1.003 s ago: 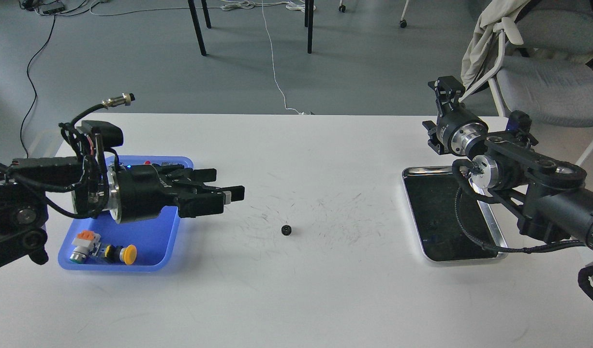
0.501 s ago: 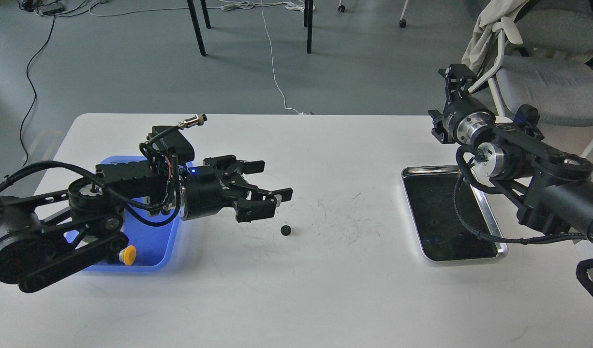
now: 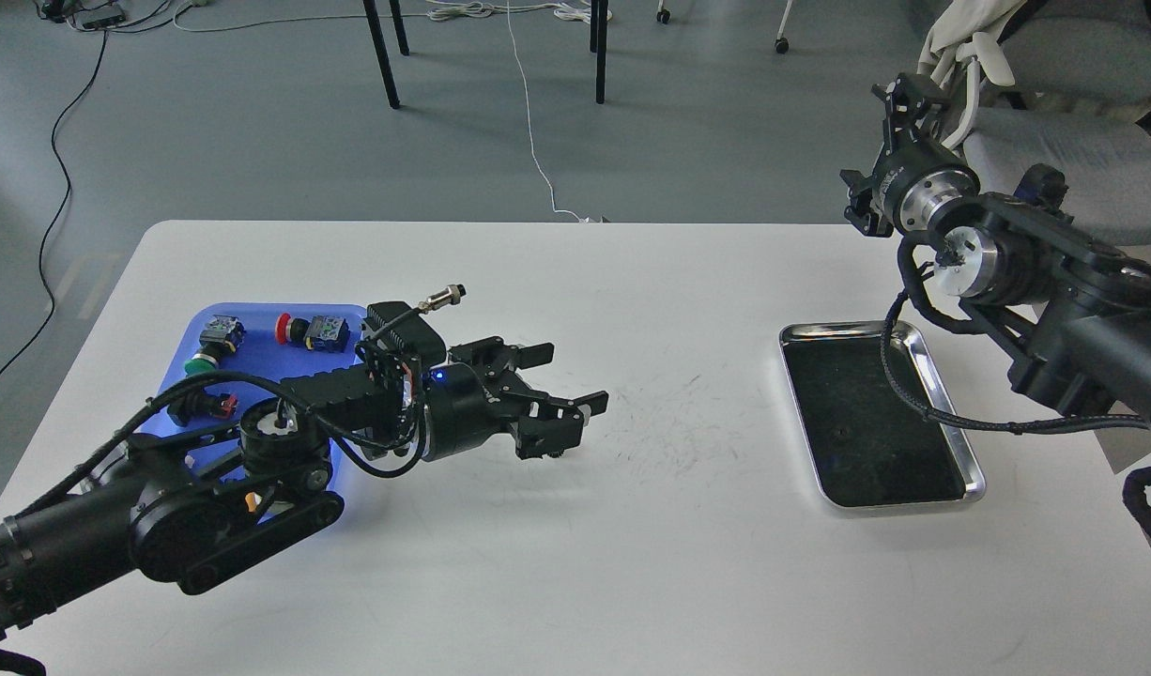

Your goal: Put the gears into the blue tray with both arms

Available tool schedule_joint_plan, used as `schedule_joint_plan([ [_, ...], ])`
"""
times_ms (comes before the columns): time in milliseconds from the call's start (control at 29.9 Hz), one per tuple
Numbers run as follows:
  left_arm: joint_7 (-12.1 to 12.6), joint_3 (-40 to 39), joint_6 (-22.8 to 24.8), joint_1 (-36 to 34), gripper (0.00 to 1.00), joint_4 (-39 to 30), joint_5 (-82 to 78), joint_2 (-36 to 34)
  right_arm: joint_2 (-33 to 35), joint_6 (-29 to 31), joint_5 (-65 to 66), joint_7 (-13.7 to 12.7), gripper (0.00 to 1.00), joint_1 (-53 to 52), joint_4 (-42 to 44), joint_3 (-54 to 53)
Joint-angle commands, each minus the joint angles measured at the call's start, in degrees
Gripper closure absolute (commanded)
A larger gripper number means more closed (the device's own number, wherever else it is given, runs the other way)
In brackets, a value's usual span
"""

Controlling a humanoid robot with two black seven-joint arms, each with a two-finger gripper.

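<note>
My left gripper (image 3: 566, 380) reaches out over the middle of the white table with its two fingers spread open and nothing visibly between them. Only the edge of a gear shows; the spot beneath the gripper's lower finger is covered by it. The blue tray (image 3: 266, 357) lies at the left, partly under my left arm, and holds several push-button switches (image 3: 313, 330). My right gripper (image 3: 904, 89) is raised high at the far right, beyond the table's back edge, dark and pointing to the back left.
A shiny steel tray with a black inside (image 3: 834, 329) lies at the right under my right arm's cable. An office chair (image 3: 1064, 141) draped with cloth stands behind the right arm. Table legs and cables are on the floor beyond.
My left arm has swung right from over the blue tray to the table's middle, and its gripper now covers most of the gear that lay there. The right gripper has risen and drawn back.
</note>
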State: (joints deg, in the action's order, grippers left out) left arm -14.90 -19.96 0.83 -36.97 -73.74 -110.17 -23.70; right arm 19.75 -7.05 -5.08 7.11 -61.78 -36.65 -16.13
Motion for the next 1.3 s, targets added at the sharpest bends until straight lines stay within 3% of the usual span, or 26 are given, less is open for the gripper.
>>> schedule_joint_plan([
  [0,-1.0,0.01,-1.18,1.37,0.03,2.72,-0.48,1.89,-0.15,0.1,-0.01,0.01,0.01,-0.97,0.78,0.31],
  [234,-3.73,0.01,-3.64,3.05,0.07,4.66,-3.2,3.74,-0.15,0.19,-0.01,0.01,0.01,-2.03,1.4,0.92],
  [602,-4.17,-0.69,-5.93,5.24,0.1,8.53,-6.54,7.79,0.12,0.19,0.07,-0.08,0.01,-2.12,1.31,1.19],
  [769,-7.5,-0.69,-8.48,5.16,0.12,13.27,-7.69,9.19,-0.06,0.19,0.07,-0.08,0.01,-2.82,1.31,1.28],
  [936,-9.53,-0.6,-9.44,5.33,0.12,13.8,-11.46,8.84,-0.06,0.19,0.16,-0.08,0.01,-2.91,1.23,1.36],
  [1270,-10.14,-0.69,-13.4,4.81,0.15,20.38,-14.83,9.54,-0.06,0.19,0.78,-0.08,0.01,-2.82,1.23,1.36],
])
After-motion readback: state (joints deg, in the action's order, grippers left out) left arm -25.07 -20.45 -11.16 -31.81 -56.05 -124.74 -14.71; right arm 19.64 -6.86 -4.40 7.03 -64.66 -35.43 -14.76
